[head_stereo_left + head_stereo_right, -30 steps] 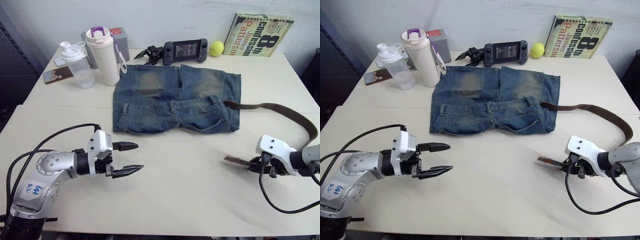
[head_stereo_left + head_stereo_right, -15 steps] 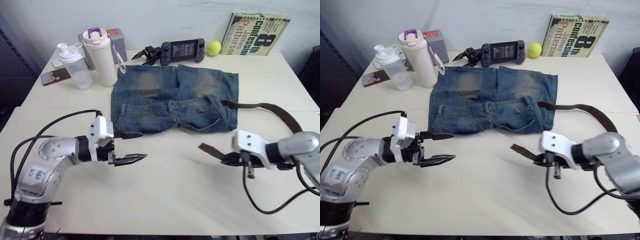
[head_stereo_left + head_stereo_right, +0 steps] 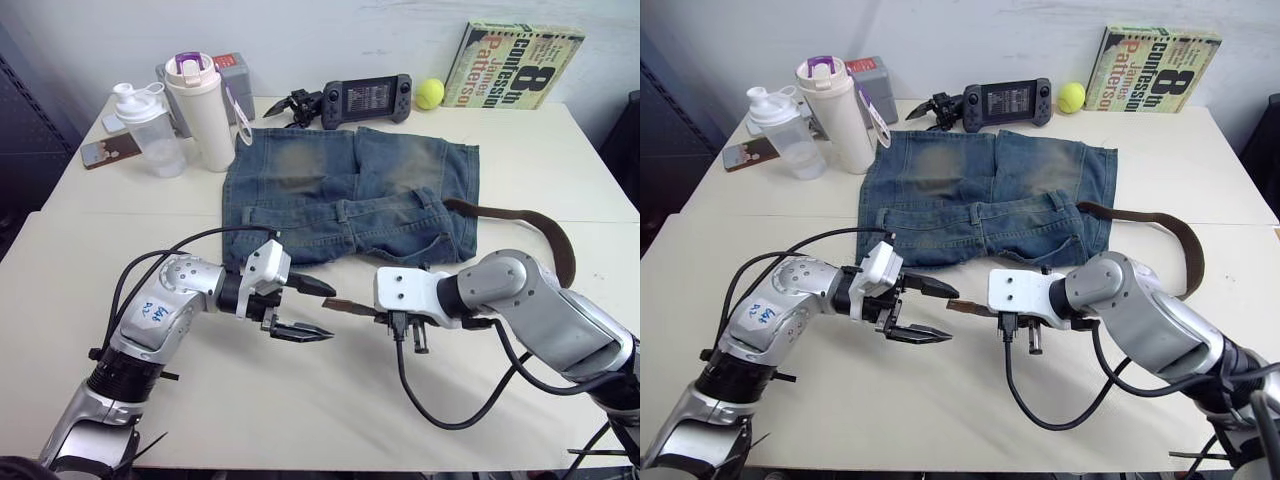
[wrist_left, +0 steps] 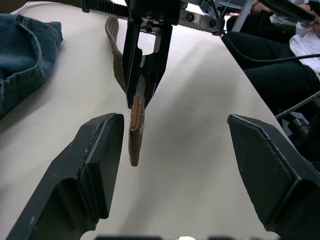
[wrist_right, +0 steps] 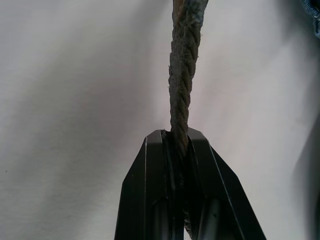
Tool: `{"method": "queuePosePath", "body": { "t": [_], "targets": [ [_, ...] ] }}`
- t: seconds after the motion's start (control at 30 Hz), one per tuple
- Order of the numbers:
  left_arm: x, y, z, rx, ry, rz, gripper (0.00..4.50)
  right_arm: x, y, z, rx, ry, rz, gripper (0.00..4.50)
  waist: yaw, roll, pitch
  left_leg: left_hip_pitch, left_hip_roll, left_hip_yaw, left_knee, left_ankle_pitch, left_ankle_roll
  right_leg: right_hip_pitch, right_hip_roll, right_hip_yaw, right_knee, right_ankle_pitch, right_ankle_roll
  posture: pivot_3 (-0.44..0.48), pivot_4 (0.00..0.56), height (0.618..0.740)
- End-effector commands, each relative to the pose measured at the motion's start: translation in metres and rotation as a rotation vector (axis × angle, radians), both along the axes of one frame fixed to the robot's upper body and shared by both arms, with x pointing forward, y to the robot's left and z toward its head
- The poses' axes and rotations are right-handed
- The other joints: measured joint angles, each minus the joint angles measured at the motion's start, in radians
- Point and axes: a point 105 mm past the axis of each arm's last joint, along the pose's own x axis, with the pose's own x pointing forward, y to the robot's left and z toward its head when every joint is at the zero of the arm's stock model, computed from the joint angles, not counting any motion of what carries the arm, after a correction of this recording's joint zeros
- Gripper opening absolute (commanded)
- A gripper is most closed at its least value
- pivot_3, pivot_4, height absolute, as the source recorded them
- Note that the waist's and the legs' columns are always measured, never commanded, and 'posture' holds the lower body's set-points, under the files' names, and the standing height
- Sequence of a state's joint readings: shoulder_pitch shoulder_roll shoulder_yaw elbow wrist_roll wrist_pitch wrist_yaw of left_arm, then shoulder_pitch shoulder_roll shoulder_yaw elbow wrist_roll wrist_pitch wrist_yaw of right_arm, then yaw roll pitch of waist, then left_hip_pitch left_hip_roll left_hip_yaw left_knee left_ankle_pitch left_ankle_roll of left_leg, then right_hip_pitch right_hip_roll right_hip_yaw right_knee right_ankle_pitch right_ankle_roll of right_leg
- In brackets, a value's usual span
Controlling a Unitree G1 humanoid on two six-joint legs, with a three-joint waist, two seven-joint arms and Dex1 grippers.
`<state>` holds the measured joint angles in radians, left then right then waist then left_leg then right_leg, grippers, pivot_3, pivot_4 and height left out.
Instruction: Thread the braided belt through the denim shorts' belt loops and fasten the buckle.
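The denim shorts (image 3: 350, 190) lie flat at the table's middle, with belt loops (image 3: 343, 211) along the waistband. The braided belt (image 3: 553, 245) leaves the shorts' right side, curves round behind my right arm and ends in a tan tip (image 4: 135, 131). My right gripper (image 3: 362, 308) is shut on the belt just behind that tip (image 5: 181, 75), in front of the shorts. My left gripper (image 3: 326, 312) is open and faces it, the tip hanging between its fingers (image 4: 97, 160) without touching them. The buckle is hidden.
Two shaker bottles (image 3: 205, 105), a phone (image 3: 105, 150) and a grey box stand at the back left. A game console (image 3: 368, 98), a tennis ball (image 3: 432, 94) and a book (image 3: 510, 65) line the back edge. A seated person's legs (image 4: 272, 55) are beside the table.
My right gripper has carried the belt tip leftward across the table. My left gripper has moved right to meet it. The belt's loop at the right has tightened.
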<state>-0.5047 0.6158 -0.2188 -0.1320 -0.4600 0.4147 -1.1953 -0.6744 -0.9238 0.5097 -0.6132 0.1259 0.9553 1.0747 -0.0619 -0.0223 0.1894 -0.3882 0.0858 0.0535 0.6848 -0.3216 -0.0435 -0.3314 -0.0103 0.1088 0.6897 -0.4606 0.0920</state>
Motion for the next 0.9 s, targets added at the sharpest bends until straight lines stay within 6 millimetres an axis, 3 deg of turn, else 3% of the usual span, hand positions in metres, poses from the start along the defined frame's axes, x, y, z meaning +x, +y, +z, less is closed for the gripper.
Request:
{"method": "queuePosePath", "body": {
  "t": [0.03,0.27,0.4,0.57,0.83,0.9],
  "targets": [
    [0.004,-0.001,0.002,0.002,-0.025,-0.004,3.65,-0.003,0.005,0.009,0.006,-0.045,0.024,0.01,0.0,0.0,0.0,0.0,0.0,0.0,0.0,0.0,0.0,0.0,0.0,0.0,0.0,0.0,0.0,0.0,0.15,0.739],
    [0.008,-0.007,0.003,-0.024,-0.013,0.004,3.65,-0.002,0.007,0.013,0.017,-0.054,0.017,0.01,0.0,0.0,0.0,0.0,0.0,0.0,0.0,0.0,0.0,0.0,-0.001,0.0,0.0,0.0,0.0,0.0,0.15,0.739],
    [0.008,-0.012,0.0,-0.032,0.004,0.009,2.44,-0.002,0.008,0.014,0.022,-0.053,0.017,0.0,0.0,0.0,0.0,0.0,0.0,-0.001,0.0,0.0,0.0,0.0,0.0,0.0,0.0,0.0,0.0,0.0,0.15,0.739],
    [0.012,-0.015,-0.002,-0.044,0.003,0.032,0.09,-0.002,0.008,0.015,0.026,-0.053,0.012,0.0,0.0,0.0,0.0,0.0,0.0,-0.001,0.0,0.0,0.0,0.0,0.0,0.0,0.0,0.0,0.0,0.0,0.15,0.739],
    [0.014,-0.015,-0.003,-0.045,0.012,0.05,0.04,0.001,0.01,0.019,0.05,-0.07,-0.008,0.0,0.0,0.0,0.0,0.0,0.0,-0.001,0.0,0.0,0.0,0.0,-0.001,0.0,0.0,0.0,0.0,0.0,0.15,0.739],
    [0.013,-0.016,-0.003,-0.06,0.042,0.061,0.0,0.004,0.009,0.025,0.086,-0.078,-0.039,0.84,0.0,0.0,0.0,0.0,0.0,-0.001,0.0,0.0,0.0,0.0,0.0,0.0,0.0,0.0,0.0,0.0,0.15,0.739]
  ]
}}
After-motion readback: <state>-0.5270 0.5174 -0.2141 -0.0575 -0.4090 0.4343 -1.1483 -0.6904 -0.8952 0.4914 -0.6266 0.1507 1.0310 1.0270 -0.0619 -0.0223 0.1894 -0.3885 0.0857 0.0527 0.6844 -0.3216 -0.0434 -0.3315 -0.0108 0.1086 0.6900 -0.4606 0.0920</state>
